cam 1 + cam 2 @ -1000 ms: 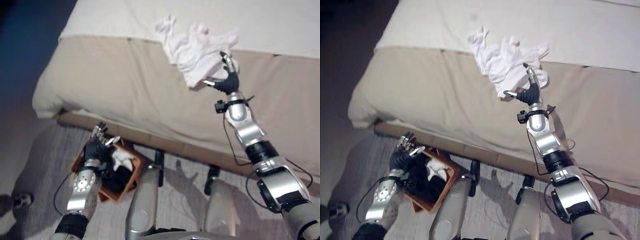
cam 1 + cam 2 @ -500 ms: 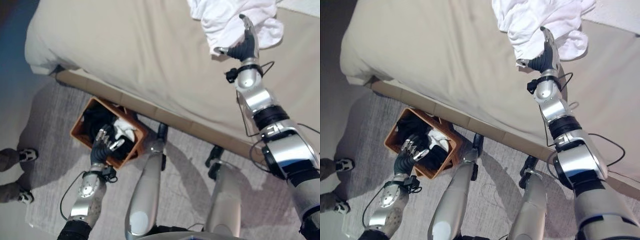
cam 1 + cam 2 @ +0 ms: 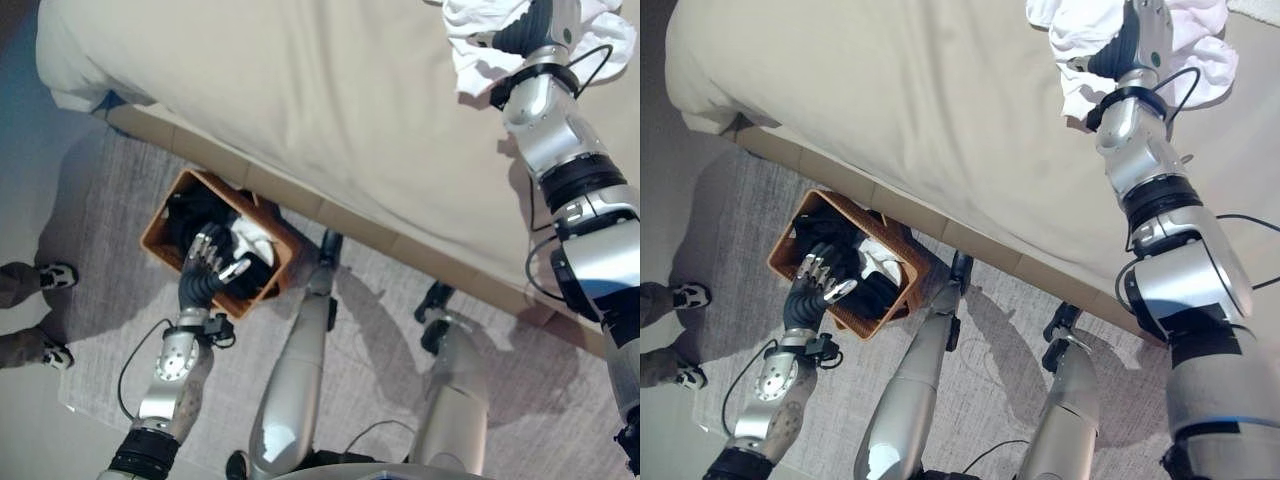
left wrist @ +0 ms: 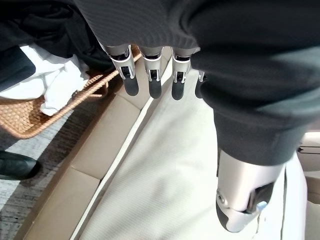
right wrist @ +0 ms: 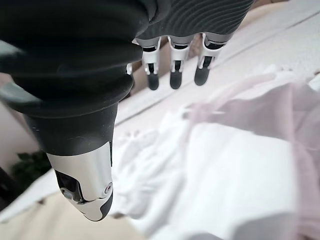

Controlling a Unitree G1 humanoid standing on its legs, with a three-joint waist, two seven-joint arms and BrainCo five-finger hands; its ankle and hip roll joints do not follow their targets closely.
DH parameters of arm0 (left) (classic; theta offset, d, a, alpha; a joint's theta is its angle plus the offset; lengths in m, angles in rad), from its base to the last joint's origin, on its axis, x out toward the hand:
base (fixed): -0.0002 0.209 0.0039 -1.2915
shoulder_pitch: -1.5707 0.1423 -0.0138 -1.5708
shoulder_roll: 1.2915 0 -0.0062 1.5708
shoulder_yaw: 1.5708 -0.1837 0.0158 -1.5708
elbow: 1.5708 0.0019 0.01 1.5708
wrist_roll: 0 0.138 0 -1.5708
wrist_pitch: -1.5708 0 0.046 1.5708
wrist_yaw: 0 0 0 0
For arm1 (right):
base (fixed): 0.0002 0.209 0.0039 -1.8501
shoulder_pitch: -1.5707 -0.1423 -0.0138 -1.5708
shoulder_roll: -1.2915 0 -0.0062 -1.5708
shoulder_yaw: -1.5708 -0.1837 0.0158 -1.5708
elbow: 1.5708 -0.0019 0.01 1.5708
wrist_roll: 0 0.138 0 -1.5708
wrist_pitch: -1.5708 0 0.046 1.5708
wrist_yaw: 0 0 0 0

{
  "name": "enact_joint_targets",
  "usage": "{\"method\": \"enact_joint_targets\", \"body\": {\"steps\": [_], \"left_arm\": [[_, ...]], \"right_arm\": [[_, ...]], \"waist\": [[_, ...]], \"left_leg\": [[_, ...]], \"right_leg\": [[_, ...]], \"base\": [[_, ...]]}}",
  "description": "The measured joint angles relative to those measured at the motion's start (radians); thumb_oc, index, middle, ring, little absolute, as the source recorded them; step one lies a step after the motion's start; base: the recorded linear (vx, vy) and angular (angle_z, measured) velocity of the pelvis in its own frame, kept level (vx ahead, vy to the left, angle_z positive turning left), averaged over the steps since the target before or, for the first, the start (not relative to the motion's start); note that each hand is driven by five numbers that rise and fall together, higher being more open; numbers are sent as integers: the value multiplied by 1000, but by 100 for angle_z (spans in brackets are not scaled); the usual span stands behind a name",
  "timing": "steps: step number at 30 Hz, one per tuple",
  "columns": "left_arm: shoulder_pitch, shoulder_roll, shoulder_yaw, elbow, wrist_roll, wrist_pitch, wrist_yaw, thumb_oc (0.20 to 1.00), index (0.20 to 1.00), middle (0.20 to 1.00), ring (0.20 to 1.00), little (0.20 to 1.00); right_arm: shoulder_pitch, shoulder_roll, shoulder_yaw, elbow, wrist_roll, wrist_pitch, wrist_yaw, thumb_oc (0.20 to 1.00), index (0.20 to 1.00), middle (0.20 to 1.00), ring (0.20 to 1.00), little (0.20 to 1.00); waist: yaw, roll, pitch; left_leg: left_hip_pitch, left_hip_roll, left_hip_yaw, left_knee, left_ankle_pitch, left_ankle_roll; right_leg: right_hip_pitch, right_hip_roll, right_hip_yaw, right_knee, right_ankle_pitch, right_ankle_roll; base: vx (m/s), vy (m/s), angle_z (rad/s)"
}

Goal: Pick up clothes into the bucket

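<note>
Up top, the right hand [image 3: 1137, 40], fingers straight, reaches over half-cropped white clothes [image 3: 1200, 55] on the bed [image 3: 300, 90]; left hand [image 3: 205, 270] relaxed above the basket [image 3: 165, 235].

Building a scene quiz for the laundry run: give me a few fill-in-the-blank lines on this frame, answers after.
1. The white garment lies on the ____.
2. The right hand hovers over the garment with its fingers ____.
3. The woven basket stands on the ____, beside the bed.
4. The left hand is held over the ____.

Missing words: bed; open; rug; basket
</note>
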State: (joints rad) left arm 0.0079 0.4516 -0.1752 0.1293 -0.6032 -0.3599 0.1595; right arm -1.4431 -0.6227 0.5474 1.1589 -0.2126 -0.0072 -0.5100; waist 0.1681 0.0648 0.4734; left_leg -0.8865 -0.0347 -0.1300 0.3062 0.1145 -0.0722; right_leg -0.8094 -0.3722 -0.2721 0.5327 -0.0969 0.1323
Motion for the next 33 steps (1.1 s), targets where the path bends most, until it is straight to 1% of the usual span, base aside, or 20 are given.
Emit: {"method": "enact_joint_targets", "body": {"steps": [3, 7, 10, 14, 17, 20, 24, 28, 29, 30, 33], "left_arm": [[-1, 0, 0, 0, 0, 0, 1, 1000, 1000, 1000, 1000, 1000], [-1, 1, 0, -4, -1, 0, 3, 1000, 1000, 1000, 1000, 1000], [-3, 2, 0, -17, -1, 1, 11, 1000, 1000, 1000, 1000, 1000], [-7, 8, 2, -29, -1, 1, 13, 1000, 1000, 1000, 1000, 1000], [-8, 10, 1, -29, -1, 1, 16, 1000, 1000, 1000, 1000, 1000], [-9, 10, 1, -29, -2, 1, 16, 1000, 1000, 1000, 1000, 1000], [-15, 9, 2, -29, -3, 1, 15, 1000, 1000, 1000, 1000, 1000], [-17, 9, 2, -28, -9, 1, 14, 1000, 1000, 1000, 1000, 1000], [-17, 9, 2, -28, -9, 1, 13, 1000, 1000, 1000, 1000, 1000], [-17, 9, 2, -28, -10, 1, 9, 1000, 1000, 1000, 1000, 1000], [-18, 9, 2, -27, -10, 1, 6, 1000, 1000, 1000, 1000, 1000]], "right_arm": [[-2, -6, 17, 72, 11, 12, 11, 1000, 1000, 1000, 1000, 1000], [-13, -7, 13, 143, 52, 12, 27, 1000, 1000, 1000, 1000, 1000], [-29, -27, 12, 178, 91, 12, 43, 1000, 1000, 1000, 1000, 1000], [-38, -63, -1, 195, 144, 13, 65, 1000, 1000, 1000, 1000, 1000], [-51, -69, -2, 199, 181, 13, 81, 1000, 1000, 1000, 1000, 1000], [-55, -93, -4, 196, 232, 6, 110, 1000, 1000, 1000, 1000, 1000], [-56, -137, -4, 199, 269, 0, 136, 1000, 1000, 1000, 1000, 1000], [-58, -140, -19, 201, 304, -8, 154, 1000, 1000, 1000, 1000, 1000], [-58, -141, -22, 203, 306, -8, 158, 423, 423, 423, 423, 423], [-63, -141, -22, 216, 314, -9, 172, 200, 200, 200, 200, 200], [-77, -154, -26, 226, 335, -9, 178, 200, 200, 200, 200, 200]], "waist": [[16, 0, 0], [18, 0, 0], [23, 1, 0], [47, 1, -1], [47, 1, -1], [49, 2, -1], [71, 4, 0], [69, 4, 0], [70, 4, 0], [70, 4, 0], [71, 4, 0]], "left_leg": [[-4, -3, -7, -2, 0, 0], [-13, -10, -9, -3, 0, 0], [-32, -19, -9, -5, 8, 2], [-35, -27, -10, -11, 10, 1], [-36, -35, -10, -14, 10, 2], [-47, -40, -9, -15, 11, 3], [-56, -43, -7, -15, 16, 4], [-56, -46, -7, -15, 16, 4], [-56, -46, -7, -15, 16, 4], [-55, -46, -7, -15, 18, 2], [-55, -46, -8, -15, 18, 3]], "right_leg": [[-1, -2, -7, 1, -2, -2], [-8, -10, -10, 3, -3, 0], [-30, -20, -10, 10, -3, 0], [-35, -30, -10, 13, -6, 4], [-38, -39, -10, 16, -7, 6], [-49, -45, -9, 16, -9, 9], [-59, -48, -9, 16, -6, 13], [-59, -51, -9, 16, -6, 14], [-59, -51, -9, 16, -6, 14], [-58, -51, -9, 17, -6, 14], [-59, -52, -9, 21, -6, 14]], "base": [[10, 11, 3], [9, 15, 5], [7, 21, 5], [1, 11, 4], [2, 19, 6], [3, 11, 2], [0, 0, 0], [0, 0, 0], [0, 0, 0], [0, 0, 0], [0, 0, 0]]}}
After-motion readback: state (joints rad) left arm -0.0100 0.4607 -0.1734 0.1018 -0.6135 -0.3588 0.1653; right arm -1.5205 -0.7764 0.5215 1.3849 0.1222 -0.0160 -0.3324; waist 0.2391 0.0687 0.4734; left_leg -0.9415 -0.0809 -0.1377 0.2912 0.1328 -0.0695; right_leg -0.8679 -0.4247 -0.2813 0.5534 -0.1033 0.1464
